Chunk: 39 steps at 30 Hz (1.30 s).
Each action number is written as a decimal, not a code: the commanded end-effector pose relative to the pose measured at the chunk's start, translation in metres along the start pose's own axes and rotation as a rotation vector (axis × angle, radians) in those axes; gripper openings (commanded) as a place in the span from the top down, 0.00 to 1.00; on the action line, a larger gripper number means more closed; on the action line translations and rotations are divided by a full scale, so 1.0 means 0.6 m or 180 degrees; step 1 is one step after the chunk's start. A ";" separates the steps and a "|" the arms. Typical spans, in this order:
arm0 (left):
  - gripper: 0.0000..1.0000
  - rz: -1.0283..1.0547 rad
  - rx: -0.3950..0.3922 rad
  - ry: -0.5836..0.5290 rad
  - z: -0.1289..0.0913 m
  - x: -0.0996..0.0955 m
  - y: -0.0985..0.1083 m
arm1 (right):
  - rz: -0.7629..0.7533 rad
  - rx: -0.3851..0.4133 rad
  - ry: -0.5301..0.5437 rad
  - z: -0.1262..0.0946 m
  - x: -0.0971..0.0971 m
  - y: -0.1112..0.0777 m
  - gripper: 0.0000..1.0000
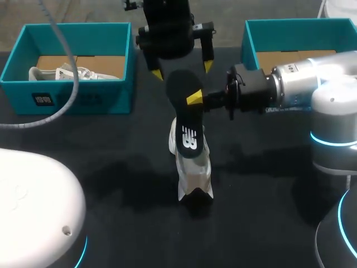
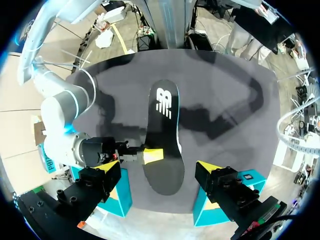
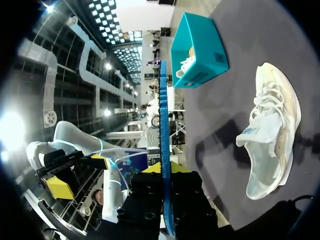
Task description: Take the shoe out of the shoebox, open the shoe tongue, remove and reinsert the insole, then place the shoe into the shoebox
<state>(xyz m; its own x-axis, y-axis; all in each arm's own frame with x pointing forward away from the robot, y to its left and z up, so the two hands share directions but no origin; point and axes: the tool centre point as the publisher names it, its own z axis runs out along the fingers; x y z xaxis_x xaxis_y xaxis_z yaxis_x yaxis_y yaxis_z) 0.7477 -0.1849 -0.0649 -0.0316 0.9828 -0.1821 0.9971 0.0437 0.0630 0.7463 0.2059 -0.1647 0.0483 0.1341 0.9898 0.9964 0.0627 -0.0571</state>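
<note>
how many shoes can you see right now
2. One shoe stands mid-table under the held insole; a second shoe lies in the left teal shoebox. The right shoebox is partly hidden behind the right arm.

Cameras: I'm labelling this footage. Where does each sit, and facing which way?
Head view: above and behind, looking down at the table; left arm, right arm show.
Left wrist view: from that wrist, down past the open left gripper at the insole.
Right wrist view: along the right gripper, shut on the insole; shoe beside.
All share the insole.
</note>
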 end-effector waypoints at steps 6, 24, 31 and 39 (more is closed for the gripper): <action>0.00 0.0016 -0.0001 -0.0021 0.000 0.002 0.001 | 0.0002 0.0005 -0.0011 -0.001 0.001 -0.001 1.00; 0.00 0.0064 0.0066 -0.0145 0.001 0.000 -0.001 | 0.0007 0.0001 -0.0014 -0.004 0.002 0.001 1.00; 0.00 0.0039 0.0078 -0.0582 0.001 -0.001 -0.001 | 0.0019 -0.0015 -0.0012 -0.012 0.002 0.003 1.00; 0.00 0.0155 0.0152 -0.1635 -0.019 -0.004 0.000 | 0.0009 -0.0071 -0.0003 -0.027 0.006 0.005 1.00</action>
<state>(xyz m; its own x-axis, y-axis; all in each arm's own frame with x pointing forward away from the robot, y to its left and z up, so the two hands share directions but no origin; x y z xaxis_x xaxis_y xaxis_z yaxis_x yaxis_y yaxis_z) 0.7528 -0.2043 -0.0446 0.0089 0.9041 -0.4272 0.9986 0.0141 0.0507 0.7540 0.1951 -0.1618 0.0503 0.1290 0.9904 0.9974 0.0441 -0.0564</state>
